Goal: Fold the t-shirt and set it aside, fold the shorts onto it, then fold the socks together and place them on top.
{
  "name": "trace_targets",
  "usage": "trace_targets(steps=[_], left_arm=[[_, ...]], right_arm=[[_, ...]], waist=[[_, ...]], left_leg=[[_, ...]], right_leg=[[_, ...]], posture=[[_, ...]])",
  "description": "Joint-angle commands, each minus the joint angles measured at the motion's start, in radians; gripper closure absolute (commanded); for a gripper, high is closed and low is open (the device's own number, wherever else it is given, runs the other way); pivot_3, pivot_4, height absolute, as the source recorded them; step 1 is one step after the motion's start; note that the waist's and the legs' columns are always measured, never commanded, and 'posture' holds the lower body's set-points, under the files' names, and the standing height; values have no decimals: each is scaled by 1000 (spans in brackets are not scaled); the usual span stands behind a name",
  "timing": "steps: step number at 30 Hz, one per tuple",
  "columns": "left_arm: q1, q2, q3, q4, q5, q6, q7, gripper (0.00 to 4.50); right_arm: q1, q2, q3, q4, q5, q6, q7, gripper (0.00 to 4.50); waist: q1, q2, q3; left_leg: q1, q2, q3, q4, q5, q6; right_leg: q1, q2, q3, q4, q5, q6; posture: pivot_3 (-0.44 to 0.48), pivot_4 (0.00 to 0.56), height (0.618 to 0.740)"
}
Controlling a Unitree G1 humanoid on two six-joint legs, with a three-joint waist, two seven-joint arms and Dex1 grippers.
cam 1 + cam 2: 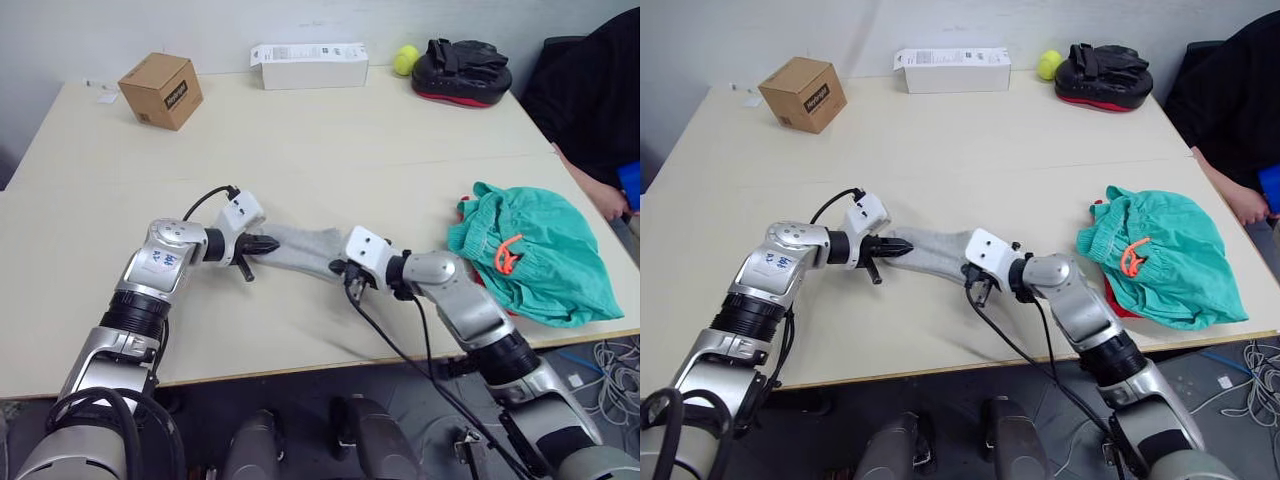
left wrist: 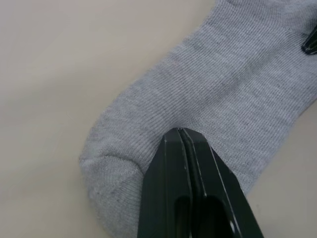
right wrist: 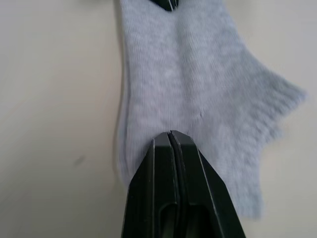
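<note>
The light grey socks [image 1: 300, 250] lie flat on the table between my two arms. My left gripper [image 1: 265, 243] is shut on their left end, seen close up as closed fingertips [image 2: 182, 139] on the knit [image 2: 223, 89]. My right gripper [image 1: 338, 267] is shut on the opposite end [image 3: 188, 74]. The teal shorts [image 1: 540, 250] lie bunched at the table's right front with an orange mark showing. The red t-shirt [image 1: 1118, 300] lies under them, with just an edge peeking out.
A cardboard box [image 1: 161, 90], a long white box [image 1: 308, 66], a yellow-green ball [image 1: 406, 60] and a black and red pad [image 1: 462, 70] stand along the far edge. A person in dark clothes [image 1: 595, 90] sits at the right, hand [image 1: 606, 197] near the shorts.
</note>
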Motion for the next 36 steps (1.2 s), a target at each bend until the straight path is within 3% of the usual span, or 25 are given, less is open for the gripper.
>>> trace_targets(steps=[1, 7, 14, 19, 27, 30, 36], left_arm=[[14, 3, 3, 19, 21, 7, 1, 4458], [11, -9, 13, 4, 16, 19, 1, 4458], [22, -9, 21, -19, 20, 30, 6, 4458], [27, -11, 29, -34, 19, 38, 13, 4458], [37, 1, 100, -55, -21, 97, 40, 4458], [60, 12, 214, -118, -99, 226, 81, 3893], [133, 19, 519, -318, -279, 653, 220, 2063]], right_arm=[[15, -39, -47, -27, 4, 35, 1, 4500], [-125, 126, -108, -37, 89, 113, -68, 4500], [-241, 284, -8, 192, 12, 21, -131, 4500], [-224, 263, 46, 308, -43, -46, -113, 4500], [-162, 212, 54, 313, -54, -70, -66, 4500], [-170, 234, 50, 351, -57, -90, -81, 4500], [-179, 267, 45, 382, -54, -112, -86, 4500]], waist=[[2, 0, 0], [-8, 0, 0], [-5, 0, 0], [-6, 0, 0], [-9, 0, 0], [-12, 0, 0], [-16, 0, 0]], left_leg=[[0, 0, 0, 0, 0, 0], [0, 1, 0, -1, 1, -1], [0, 1, -1, -3, 4, -7], [-2, 0, 1, -2, 3, -4], [0, 0, 0, -2, 2, -4], [0, 1, 0, -3, 3, -4], [0, 3, 0, -3, 5, -9]], right_leg=[[1, 0, 0, -1, 0, 0], [0, 1, 0, -1, 0, 0], [-1, 1, -1, 0, 1, -1], [-2, -2, -1, -1, 1, -1], [-1, -1, -1, 0, 1, -1], [-1, 0, -1, 1, 1, -1], [-2, 1, -1, 2, 1, -1]], posture=[[0, 150, 740], [0, 150, 740], [0, 150, 740], [0, 150, 740], [0, 150, 740], [0, 150, 740], [0, 150, 740]])
